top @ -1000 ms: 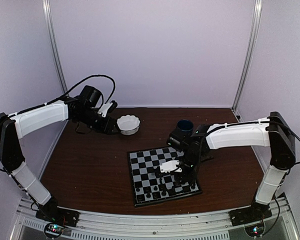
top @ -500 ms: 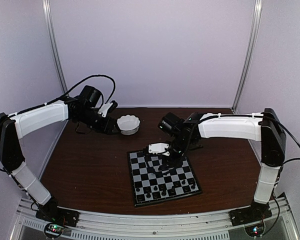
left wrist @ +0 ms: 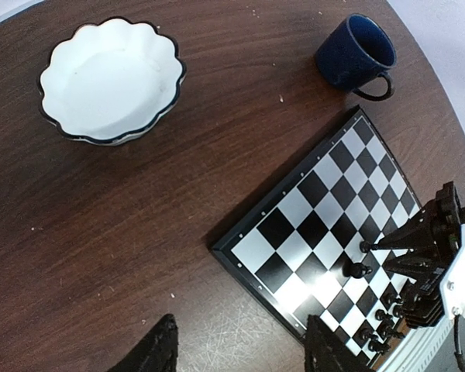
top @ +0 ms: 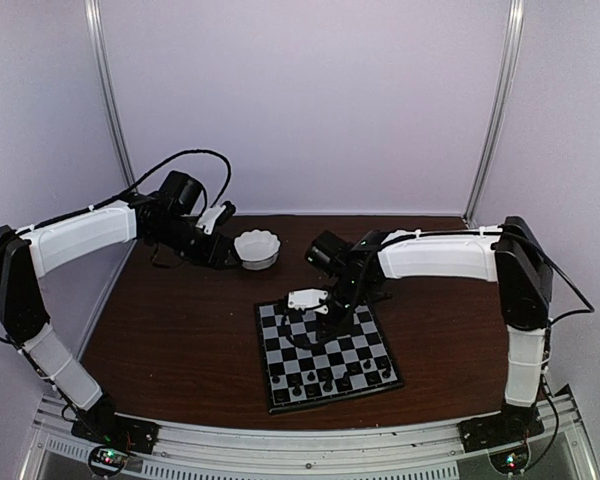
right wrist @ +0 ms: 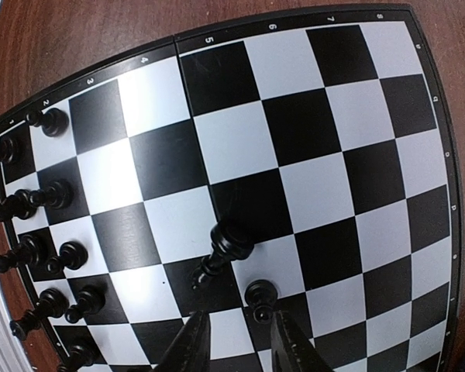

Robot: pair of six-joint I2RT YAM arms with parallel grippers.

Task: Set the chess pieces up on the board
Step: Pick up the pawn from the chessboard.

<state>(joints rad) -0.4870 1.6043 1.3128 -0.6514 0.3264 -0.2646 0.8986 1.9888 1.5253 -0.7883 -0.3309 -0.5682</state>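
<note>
The board (top: 365,345) lies in the middle of the table, also in the left wrist view as board (left wrist: 318,194) and filling the right wrist view as board (right wrist: 310,139). Black chess pieces (right wrist: 39,256) line its near edge, seen from above as pieces (top: 325,382). A taller piece (right wrist: 226,249) and a pawn (right wrist: 261,296) sit on middle squares. My right gripper (right wrist: 236,349) hovers open just short of those two, over the board's far left part (top: 325,312), holding nothing. My left gripper (left wrist: 244,353) is open over bare table, beside the bowl (top: 257,248).
A white scalloped bowl (left wrist: 112,77) sits at the back left. A dark blue mug (left wrist: 356,50) stands behind the board's far corner; the right arm (top: 430,255) hides it from above. Bare brown table lies left of the board.
My right arm has swung from the board's near right to its far left part, covering the mug from above. The left arm has not moved.
</note>
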